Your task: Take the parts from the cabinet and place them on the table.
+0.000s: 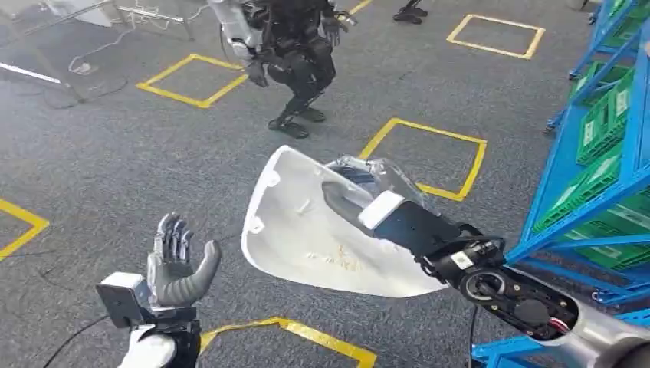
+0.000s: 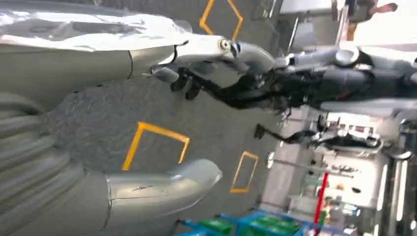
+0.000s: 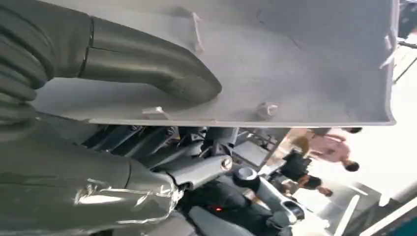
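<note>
A large white curved shell part (image 1: 322, 238) hangs in mid-air over the floor, held by my right hand (image 1: 368, 201). The thumb (image 1: 343, 205) lies across the part's inner face and the other fingers reach round its far edge. In the right wrist view the thumb (image 3: 147, 64) presses on the grey inside of the part (image 3: 305, 59), with the fingers (image 3: 147, 142) under its rim. My left hand (image 1: 178, 264) is raised at the lower left, fingers spread, holding nothing. Its thumb (image 2: 162, 189) and fingers (image 2: 98, 44) stand apart in the left wrist view.
A blue rack (image 1: 613, 176) with green bins (image 1: 605, 123) stands at the right. Another dark humanoid robot (image 1: 295, 54) stands ahead on the grey carpet. Yellow taped squares (image 1: 195, 80) mark the floor. People (image 3: 339, 147) are in the background.
</note>
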`<move>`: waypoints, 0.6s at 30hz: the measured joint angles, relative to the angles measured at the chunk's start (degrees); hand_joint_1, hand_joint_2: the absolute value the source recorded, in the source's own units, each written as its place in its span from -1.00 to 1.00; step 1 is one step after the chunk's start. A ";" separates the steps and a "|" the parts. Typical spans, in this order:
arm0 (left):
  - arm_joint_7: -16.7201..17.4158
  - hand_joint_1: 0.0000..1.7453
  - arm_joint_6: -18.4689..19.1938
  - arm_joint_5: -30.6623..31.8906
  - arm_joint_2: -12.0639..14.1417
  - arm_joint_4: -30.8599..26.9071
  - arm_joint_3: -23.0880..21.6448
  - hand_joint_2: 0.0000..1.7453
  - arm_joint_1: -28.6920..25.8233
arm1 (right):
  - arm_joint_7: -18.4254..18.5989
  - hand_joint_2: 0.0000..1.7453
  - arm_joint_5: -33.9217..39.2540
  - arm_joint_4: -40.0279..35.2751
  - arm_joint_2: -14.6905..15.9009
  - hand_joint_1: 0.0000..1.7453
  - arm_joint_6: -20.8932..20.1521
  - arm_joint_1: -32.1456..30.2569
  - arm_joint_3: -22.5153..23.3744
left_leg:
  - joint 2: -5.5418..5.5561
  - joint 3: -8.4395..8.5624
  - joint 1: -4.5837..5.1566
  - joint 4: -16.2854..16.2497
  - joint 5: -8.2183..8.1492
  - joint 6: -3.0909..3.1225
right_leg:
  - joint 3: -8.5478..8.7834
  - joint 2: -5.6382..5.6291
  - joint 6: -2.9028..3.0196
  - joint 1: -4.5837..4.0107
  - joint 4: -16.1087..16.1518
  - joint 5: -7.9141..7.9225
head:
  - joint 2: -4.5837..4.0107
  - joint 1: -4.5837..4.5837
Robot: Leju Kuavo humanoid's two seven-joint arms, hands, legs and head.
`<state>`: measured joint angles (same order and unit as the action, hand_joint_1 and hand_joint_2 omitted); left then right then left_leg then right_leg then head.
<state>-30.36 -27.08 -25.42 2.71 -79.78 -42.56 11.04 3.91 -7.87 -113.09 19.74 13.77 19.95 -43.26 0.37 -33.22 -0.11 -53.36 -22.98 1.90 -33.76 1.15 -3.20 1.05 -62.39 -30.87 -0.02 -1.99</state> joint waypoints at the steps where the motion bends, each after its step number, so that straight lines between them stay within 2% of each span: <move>1: 0.00 -1.00 0.00 0.00 -0.07 0.00 0.00 1.00 -0.06 | 0.04 1.00 0.00 0.00 0.00 1.00 0.04 -0.18 0.02 | 0.73 -0.02 0.01 -0.01 -0.03 0.05 | -2.86 -0.72 -0.16 -0.01 -5.79 -2.43 | 0.00 -0.55; 2: 0.02 -1.00 -0.02 -0.02 -0.09 0.00 0.00 1.00 -0.16 | 0.05 1.00 0.00 0.00 -0.02 1.00 0.09 -0.45 0.02 | 1.47 -0.02 0.08 -0.04 -0.04 0.06 | -4.94 -0.91 -0.27 -0.01 -9.89 -3.69 | 0.00 -0.77; 3: 0.04 -1.00 -0.04 -0.02 -0.09 0.00 0.00 1.00 -0.20 | 0.04 1.00 0.00 0.02 -0.02 1.00 0.11 -0.76 0.02 | 2.25 0.01 0.11 -0.06 -0.04 0.06 | -6.00 -0.93 -0.29 0.00 -11.52 -3.47 | 0.00 -0.92; 4: 0.07 -1.00 -0.09 -0.04 -0.09 0.02 0.00 1.00 -0.19 | 0.07 1.00 0.00 0.02 0.00 1.00 0.11 -0.84 0.04 | 3.07 0.04 0.11 -0.12 -0.04 0.06 | -5.67 -0.97 -0.20 0.00 -10.22 -1.92 | 0.00 -1.03; 5: 0.07 -1.00 -0.13 -0.04 -0.09 0.02 0.02 1.00 -0.17 | 0.04 1.00 0.00 0.02 -0.02 1.00 0.11 -0.81 0.07 | 3.83 0.08 0.11 -0.21 -0.05 0.05 | -4.22 -1.08 0.00 0.01 -6.63 0.52 | 0.02 -1.23; 6: 0.09 -1.00 -0.15 -0.04 -0.11 0.02 0.00 1.00 -0.17 | -0.02 1.00 0.00 0.02 -0.02 1.00 0.11 -0.80 0.15 | 4.70 0.17 0.10 -0.32 -0.11 -0.04 | -1.83 -1.58 0.28 0.02 -1.06 3.61 | 0.00 -1.55; 7: 0.09 -1.00 -0.26 -0.04 -0.15 0.02 0.00 1.00 -0.17 | -0.09 1.00 0.09 0.02 -0.02 1.00 0.11 -0.81 0.22 | 5.43 0.18 0.04 -0.43 -0.22 -0.18 | 0.74 -3.87 0.55 0.08 4.87 6.46 | 0.00 -1.77; 8: 0.11 -1.00 -0.48 -0.04 -0.17 0.02 0.00 1.00 -0.16 | -0.26 1.00 0.19 0.06 -0.02 1.00 0.07 -0.82 0.22 | 5.99 -0.07 0.14 -0.59 -0.27 -0.34 | 1.78 -6.95 0.92 0.36 6.93 6.05 | 0.00 -1.67; 9: 0.11 -1.00 -0.66 -0.18 -0.15 0.00 0.00 1.00 -0.03 | -0.46 1.00 0.44 0.06 -0.02 1.00 -0.02 -0.82 0.22 | 6.77 -0.55 0.07 -0.95 -0.18 -0.63 | 1.86 -6.67 0.88 0.41 8.09 5.96 | 0.00 -1.38; 10: 0.11 -1.00 -0.76 -0.22 -0.15 0.00 0.00 1.00 -0.07 | -0.54 1.00 0.79 0.09 -0.02 1.00 -0.30 -0.90 0.22 | 7.24 -0.82 -0.23 -0.74 0.02 -1.06 | 1.83 -6.13 0.97 0.10 7.79 5.95 | 0.00 -1.49; 11: 0.13 -1.00 -0.83 -0.22 -0.15 0.00 0.00 1.00 -0.20 | -0.63 1.00 0.94 0.11 -0.02 1.00 -0.46 -0.77 0.22 | 7.99 -0.88 -0.47 -0.48 0.13 -1.41 | 1.92 -5.57 1.15 -0.01 7.73 5.86 | 0.00 -1.66; 12: 0.15 -1.00 -0.96 -0.26 -0.13 0.00 0.00 1.00 -0.22 | -0.76 1.00 1.03 0.11 -0.04 1.00 -0.50 -0.71 0.22 | 8.86 -0.93 -0.30 -0.39 0.33 -1.80 | 2.24 -4.78 1.53 0.14 8.17 6.06 | 0.00 -1.69; 13: 0.15 -1.00 -1.11 -0.28 -0.02 -0.02 0.00 1.00 -0.19 | -0.85 1.00 1.09 0.11 -0.26 1.00 -0.61 -0.56 0.20 | 8.01 -1.00 -0.29 -0.74 -0.15 -1.90 | 2.73 -3.63 1.92 0.67 8.83 6.34 | 0.00 -1.54; 14: 0.07 -1.00 -1.16 -0.31 0.02 -0.04 0.00 1.00 -0.01 | -0.92 1.00 1.27 0.15 -0.37 1.00 -0.87 -0.60 0.15 | 4.16 -2.10 0.29 -3.00 -1.77 -2.26 | 2.97 -2.96 2.19 0.57 9.08 6.40 | 0.00 -0.79; 15: 0.09 -1.00 -1.18 -0.39 0.09 -0.04 0.00 1.00 0.15 | -0.96 1.00 1.51 0.18 -0.37 1.00 -0.90 -0.55 0.15 | 2.07 -4.25 0.14 -7.15 -3.99 -2.55 | 3.03 -2.14 2.34 0.47 9.08 6.34 | 0.00 0.00; 16: 0.09 -1.00 -1.18 -0.50 0.09 -0.04 0.00 1.00 0.10 | -0.96 1.00 1.93 0.31 -0.37 1.00 -0.98 -0.58 0.11 | 0.90 -6.68 -0.03 -12.02 -6.02 -2.81 | 3.04 -1.33 2.43 0.31 9.07 6.27 | 0.00 0.24; 17: 0.09 -1.00 -1.18 -0.59 0.09 -0.02 0.00 1.00 -0.01 | -1.00 1.00 2.36 0.54 -0.41 1.00 -1.11 -0.58 -0.04 | 0.45 -9.13 -0.19 -16.73 -7.63 -3.04 | 3.03 -0.40 2.56 0.20 9.07 6.16 | 0.00 0.39; 18: 0.09 -1.00 -1.18 -0.63 0.11 -0.02 0.00 1.00 -0.05 | -1.05 1.00 2.71 0.68 -0.50 1.00 -1.18 -0.59 -0.17 | 0.22 -10.57 -0.29 -19.31 -8.05 -3.22 | 3.03 0.39 2.58 0.18 9.05 6.11 | 0.00 0.57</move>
<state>-30.27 -28.26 -26.05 2.82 -79.80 -42.56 10.99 2.86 -5.16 -112.41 19.23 12.59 19.36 -43.43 0.59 -43.79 -0.40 -72.66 -31.03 -1.32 -30.73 1.55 -0.62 1.23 -53.34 -24.76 -0.02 -1.42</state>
